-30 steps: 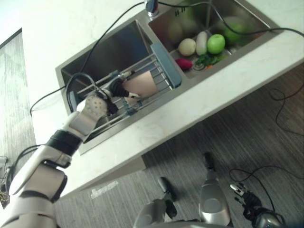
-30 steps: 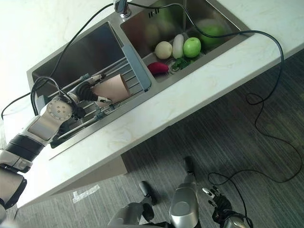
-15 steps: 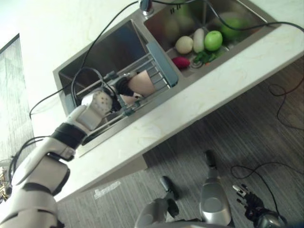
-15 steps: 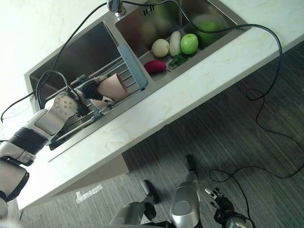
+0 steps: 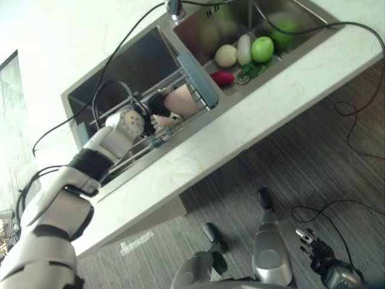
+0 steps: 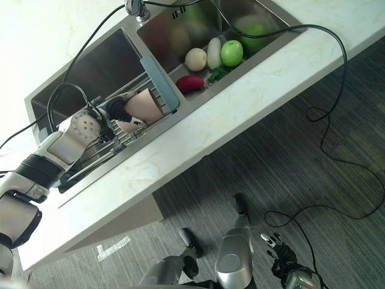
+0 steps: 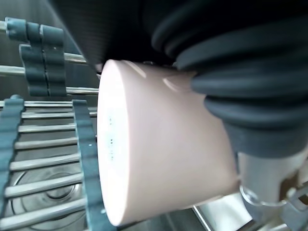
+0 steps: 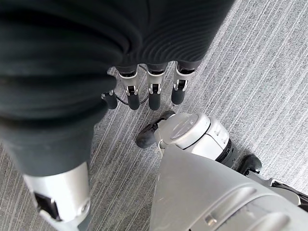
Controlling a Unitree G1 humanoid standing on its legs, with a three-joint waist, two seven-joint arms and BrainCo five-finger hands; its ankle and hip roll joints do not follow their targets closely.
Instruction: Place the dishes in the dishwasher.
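Observation:
A pale pink cup (image 5: 183, 101) lies on its side over the wire rack (image 5: 129, 153) that spans the left sink basin. My left hand (image 5: 157, 105) is open against the cup, whose mouth faces the rack's blue-grey end piece (image 5: 197, 83). In the left wrist view the pink cup (image 7: 159, 154) sits against the dark ribbed cover (image 7: 240, 72), with the rack bars (image 7: 43, 159) just past its rim. My right hand (image 5: 313, 253) hangs low over the floor, its fingers (image 8: 151, 91) straight and open, holding nothing.
The right basin holds a green apple (image 5: 262, 49), a pale round vegetable (image 5: 225, 55), a white radish (image 5: 243, 49) and a red piece (image 5: 222, 77). A faucet (image 5: 174, 7) stands behind the sinks. The pale counter (image 5: 240, 132) runs along the front, above grey flooring (image 5: 313, 150).
The whole view has shifted, so the camera moved. My left hand is still open against the cup and has brought it slightly nearer the rack's blue-grey end piece. The right hand stays low.

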